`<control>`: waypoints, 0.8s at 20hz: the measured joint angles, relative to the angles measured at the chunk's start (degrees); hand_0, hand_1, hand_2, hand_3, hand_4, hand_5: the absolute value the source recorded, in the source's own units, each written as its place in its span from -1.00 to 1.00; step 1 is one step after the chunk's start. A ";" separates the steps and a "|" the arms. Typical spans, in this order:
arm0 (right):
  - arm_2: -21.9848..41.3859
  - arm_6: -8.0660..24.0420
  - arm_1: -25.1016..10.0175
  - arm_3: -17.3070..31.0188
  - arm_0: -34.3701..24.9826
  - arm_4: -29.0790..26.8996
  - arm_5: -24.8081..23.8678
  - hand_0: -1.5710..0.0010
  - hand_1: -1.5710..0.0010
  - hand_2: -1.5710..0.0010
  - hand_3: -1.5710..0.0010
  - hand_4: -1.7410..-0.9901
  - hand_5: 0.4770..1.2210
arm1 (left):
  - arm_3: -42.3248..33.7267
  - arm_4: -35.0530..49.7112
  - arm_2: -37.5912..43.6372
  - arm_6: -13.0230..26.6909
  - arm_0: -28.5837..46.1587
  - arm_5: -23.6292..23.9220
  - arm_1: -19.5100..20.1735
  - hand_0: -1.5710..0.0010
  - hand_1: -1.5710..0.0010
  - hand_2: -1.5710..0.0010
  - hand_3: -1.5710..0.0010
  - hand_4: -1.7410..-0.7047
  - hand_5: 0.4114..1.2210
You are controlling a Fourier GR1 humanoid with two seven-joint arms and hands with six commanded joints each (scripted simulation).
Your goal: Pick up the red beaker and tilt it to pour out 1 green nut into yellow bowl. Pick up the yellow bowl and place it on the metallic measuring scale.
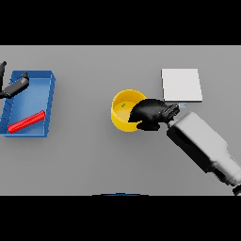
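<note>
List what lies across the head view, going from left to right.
Left hand → blue tray holding the red beaker → yellow bowl → right hand → metallic measuring scale.

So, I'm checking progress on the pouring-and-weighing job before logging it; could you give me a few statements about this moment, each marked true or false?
1. The round yellow bowl stands on the flat metallic measuring scale. False: it rests on the grey table, left of the scale.
2. A small green nut lies inside the yellow bowl. True.
3. The right hand is at the bowl's right rim. True.
4. The long red beaker is held upright over the bowl. False: it lies on its side in the blue rectangular tray.
5. The left hand shows near the tray's upper left corner. True.
6. The scale carries a red object. False: nothing shows on its top.
</note>
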 measured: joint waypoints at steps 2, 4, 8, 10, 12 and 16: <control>-1.02 1.30 -1.37 -2.36 -1.28 -0.59 1.60 -0.98 -0.98 -0.93 -0.73 -0.97 0.99 | -0.14 0.12 0.02 0.19 -0.21 -0.33 0.20 1.00 1.00 1.00 1.00 0.82 -0.24; -2.49 3.85 -2.04 -5.25 -2.11 -1.76 3.37 -0.99 -0.99 -0.96 -0.70 -0.96 0.99 | -0.26 -0.03 -0.17 0.77 -0.10 0.03 0.04 1.00 1.00 1.00 1.00 0.82 -0.24; -5.04 7.10 -4.31 -7.79 -2.80 -3.88 5.34 -0.99 -0.99 -0.98 -0.59 -0.95 1.00 | 0.63 0.61 0.54 -0.12 -0.70 -0.69 0.04 1.00 1.00 1.00 1.00 0.80 -0.23; -5.33 7.21 -5.75 -8.52 -1.61 -4.45 5.09 -1.00 -1.00 -0.99 -0.58 -0.94 1.00 | 0.24 0.63 0.50 -0.29 -0.43 -0.88 0.34 1.00 1.00 1.00 1.00 0.82 -0.23; -5.68 4.32 -8.90 -9.38 -2.25 -4.23 3.94 -1.00 -1.00 -0.99 -0.61 -0.94 1.00 | -0.42 -0.20 -0.05 -0.51 -0.32 -0.38 0.24 1.00 1.00 1.00 1.00 0.81 -0.21; -7.42 3.96 -11.24 -5.31 -5.17 -3.28 0.85 -1.00 -1.00 -1.00 -0.62 -0.94 1.00 | -0.56 -0.01 0.48 -0.03 -0.31 0.07 0.66 1.00 1.00 1.00 1.00 0.81 -0.20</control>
